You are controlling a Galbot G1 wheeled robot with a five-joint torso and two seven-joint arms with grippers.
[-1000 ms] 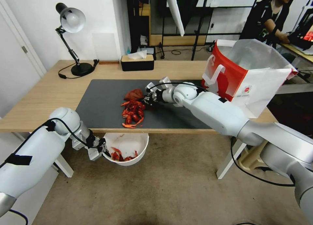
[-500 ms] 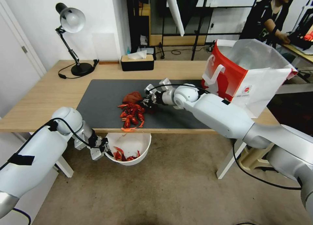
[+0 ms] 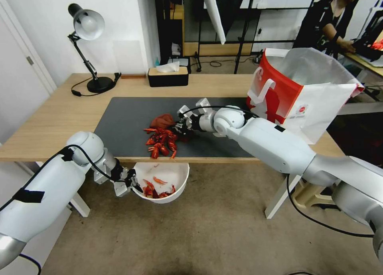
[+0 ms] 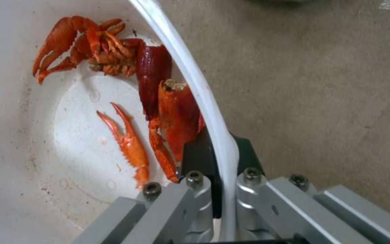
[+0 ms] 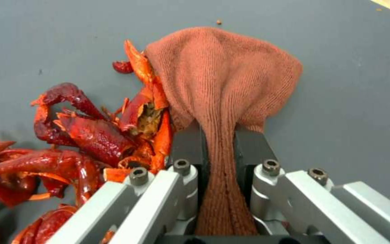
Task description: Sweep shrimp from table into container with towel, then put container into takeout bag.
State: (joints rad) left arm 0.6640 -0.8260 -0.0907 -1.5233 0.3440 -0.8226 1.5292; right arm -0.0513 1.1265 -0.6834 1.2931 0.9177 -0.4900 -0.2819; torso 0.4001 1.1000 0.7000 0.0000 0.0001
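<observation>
Table (image 3: 60, 119) edge: shrimp (image 3: 161, 141) heaped just above container (image 3: 175, 177); floor open.

I'm scanning for anything readable and I can't make out a single word or number. The takeout bag (image 3: 303, 95) carries a small round red logo on its white side, but whatever lettering sits inside it is too small for me to read, and the red figure print on its other face has no text I can pick out. Nothing legible on the tissue box (image 3: 168, 76) at the back of the surface either.
</observation>
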